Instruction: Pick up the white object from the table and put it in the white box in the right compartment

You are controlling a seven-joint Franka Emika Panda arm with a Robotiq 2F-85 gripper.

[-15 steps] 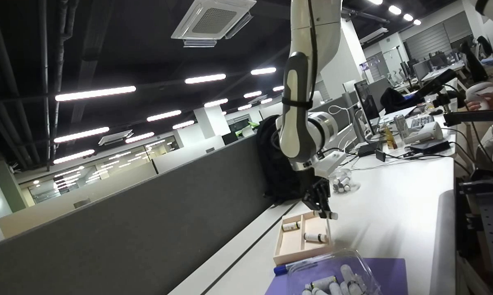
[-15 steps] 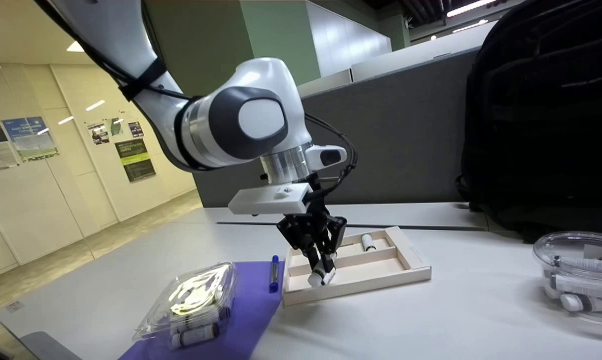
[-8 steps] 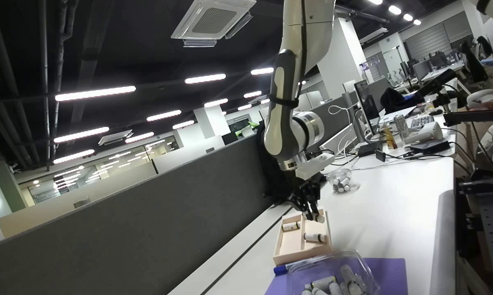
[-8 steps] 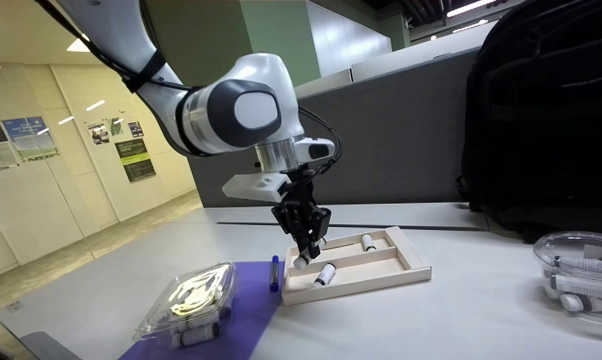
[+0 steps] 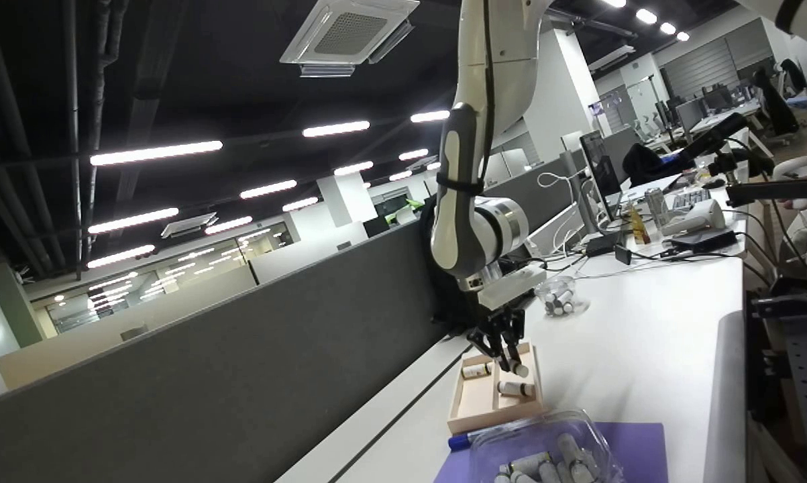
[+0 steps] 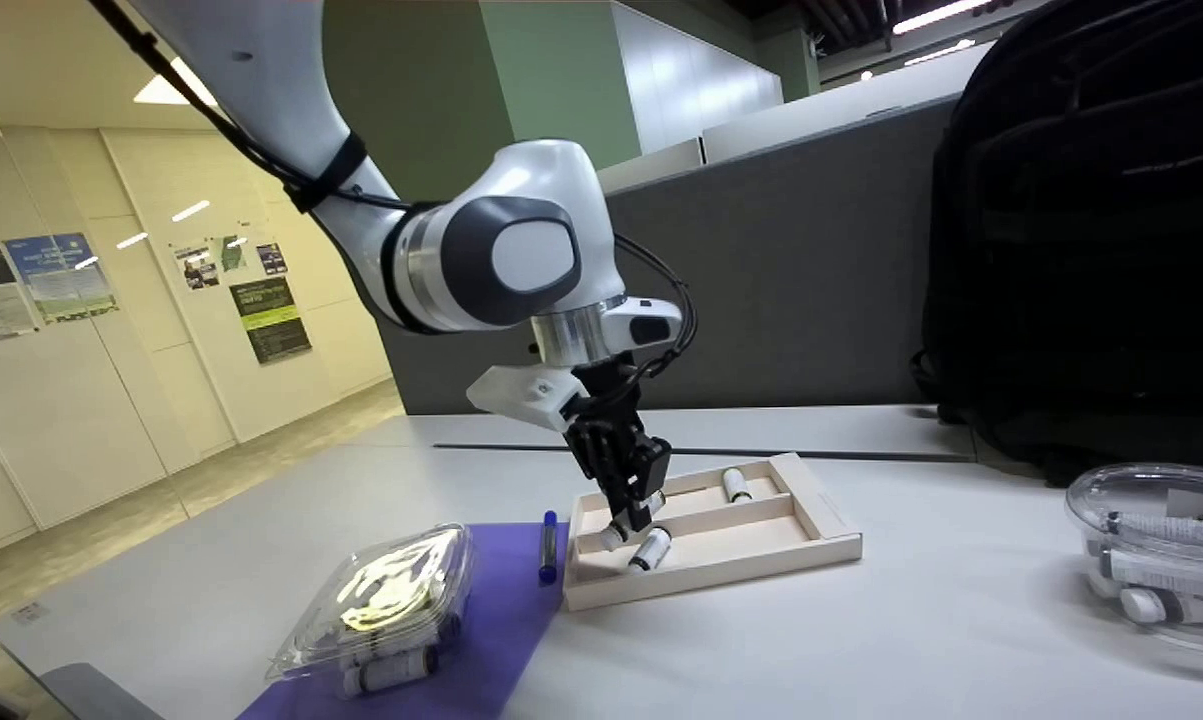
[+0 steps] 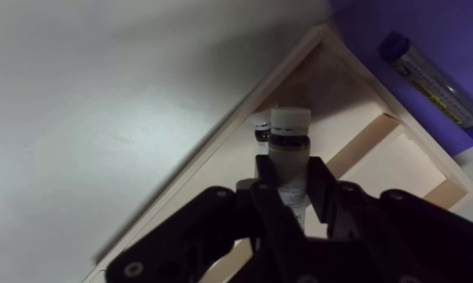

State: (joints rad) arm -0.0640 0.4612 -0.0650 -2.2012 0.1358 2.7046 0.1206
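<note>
The white object is a small white-capped, white-labelled bottle [image 7: 290,129]. It also shows in both exterior views [image 5: 520,370] [image 6: 613,537]. My gripper [image 7: 288,173] is shut on its middle, one finger on each side; the capped end sticks out. The gripper also shows in both exterior views [image 5: 510,362] [image 6: 635,517], above the white box [image 6: 721,575], a pale tan-rimmed tray with a divider [image 6: 731,518]. A similar bottle [image 6: 651,549] lies in the tray below the held one. Another bottle [image 6: 735,485] lies in the compartment across the divider. The tray stands on the white table [image 6: 861,640].
A blue-capped marker [image 6: 548,548] lies beside the tray on the purple sheet [image 6: 511,620]. A clear box [image 6: 381,600] with several bottles stands there. A round clear tub [image 6: 1156,550] with bottles stands further along. A black backpack [image 6: 1081,250] and grey partition [image 6: 791,280] are behind.
My gripper has moved with the held bottle from the tray's outer edge inward over the tray, rising, then dropping slightly. The bottle lying below it now shows in both exterior views.
</note>
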